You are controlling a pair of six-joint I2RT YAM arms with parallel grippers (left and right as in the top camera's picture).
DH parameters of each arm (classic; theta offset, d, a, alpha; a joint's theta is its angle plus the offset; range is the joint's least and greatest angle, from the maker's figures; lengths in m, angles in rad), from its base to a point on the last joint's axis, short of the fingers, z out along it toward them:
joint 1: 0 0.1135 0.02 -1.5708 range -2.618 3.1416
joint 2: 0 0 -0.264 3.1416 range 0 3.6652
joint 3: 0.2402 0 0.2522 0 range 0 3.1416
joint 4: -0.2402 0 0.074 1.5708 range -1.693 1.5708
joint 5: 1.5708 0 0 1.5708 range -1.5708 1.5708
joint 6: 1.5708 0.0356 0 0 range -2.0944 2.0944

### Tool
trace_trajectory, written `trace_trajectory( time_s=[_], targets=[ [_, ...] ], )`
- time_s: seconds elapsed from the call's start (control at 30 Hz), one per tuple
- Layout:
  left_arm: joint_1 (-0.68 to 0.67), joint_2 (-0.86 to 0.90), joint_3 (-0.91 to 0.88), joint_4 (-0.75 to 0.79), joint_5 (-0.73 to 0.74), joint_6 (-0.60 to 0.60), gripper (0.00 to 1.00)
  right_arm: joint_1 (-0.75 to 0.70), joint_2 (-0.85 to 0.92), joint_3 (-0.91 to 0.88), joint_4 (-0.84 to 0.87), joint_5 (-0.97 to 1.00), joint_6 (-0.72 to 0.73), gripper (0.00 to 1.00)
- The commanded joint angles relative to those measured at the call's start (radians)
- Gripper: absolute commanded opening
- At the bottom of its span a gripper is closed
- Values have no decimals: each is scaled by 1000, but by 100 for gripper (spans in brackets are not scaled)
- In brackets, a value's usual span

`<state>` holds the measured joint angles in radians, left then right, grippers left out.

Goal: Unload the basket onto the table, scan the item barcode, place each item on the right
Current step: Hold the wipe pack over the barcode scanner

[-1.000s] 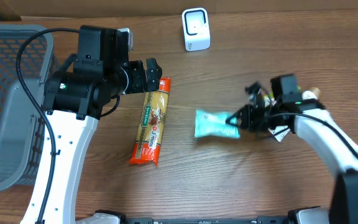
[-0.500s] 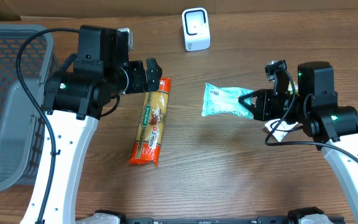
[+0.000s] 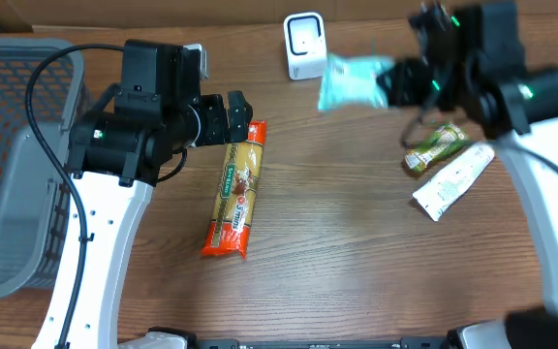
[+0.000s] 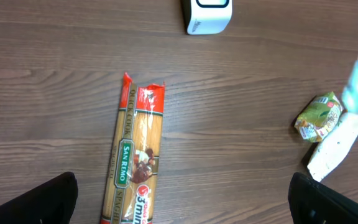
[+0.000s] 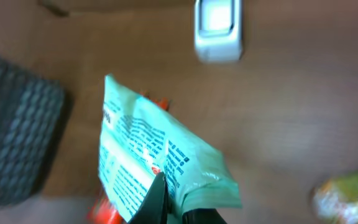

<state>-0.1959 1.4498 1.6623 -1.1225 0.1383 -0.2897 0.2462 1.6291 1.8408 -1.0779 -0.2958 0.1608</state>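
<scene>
Teal packet lifted, near scanner (blurred), pasta well apart

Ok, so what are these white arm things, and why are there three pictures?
They are two robot arms with pinching fingers. One picture looks down from above; the other two come from a small camera on each wrist. On the table lie a long pasta packet, a small green packet and a white packet, with a white scanner at the back and a grey basket beside it. The right gripper is shut on a teal packet, held up near the scanner. The left gripper is open and empty.
</scene>
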Motion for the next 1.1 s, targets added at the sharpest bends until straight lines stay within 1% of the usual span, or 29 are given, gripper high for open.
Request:
trace_trajectory(
  time_s=[0.0, 0.1, 0.17, 0.33, 0.37, 0.6, 0.7, 0.73, 0.8, 0.9, 1.07],
  targets=[
    [-1, 2, 4, 3, 8, -3, 100, 79, 209, 156, 61, 418, 0, 4],
    [-1, 2, 4, 3, 8, -3, 100, 126, 297, 158, 187, 647, -18, 4],
    [-1, 2, 4, 3, 8, -3, 100, 154, 346, 158, 270, 756, -76, 4],
    [-1, 2, 4, 3, 8, -3, 100, 216, 455, 157, 525, 961, -380, 4],
    [-1, 2, 4, 3, 8, -3, 100, 221, 467, 157, 560, 978, -420, 4],
    [-1, 2, 4, 3, 8, -3, 100, 239, 598, 156, 879, 1030, -879, 4],
    [-1, 2, 4, 3, 8, -3, 100, 243, 650, 156, 974, 1057, -1066, 4],
    [-1, 2, 4, 3, 8, -3, 99, 245, 673, 156, 1015, 1070, -1151, 4],
    [-1, 2, 4, 3, 8, -3, 100, 246, 701, 156, 1045, 1070, -1251, 4],
    [-1, 2, 4, 3, 8, -3, 100, 247, 739, 156, 1086, 1070, -1347, 4],
    [-1, 2, 4, 3, 8, -3, 100, 260, 753, 156, 1081, 1062, -1367, 4]
  ],
)
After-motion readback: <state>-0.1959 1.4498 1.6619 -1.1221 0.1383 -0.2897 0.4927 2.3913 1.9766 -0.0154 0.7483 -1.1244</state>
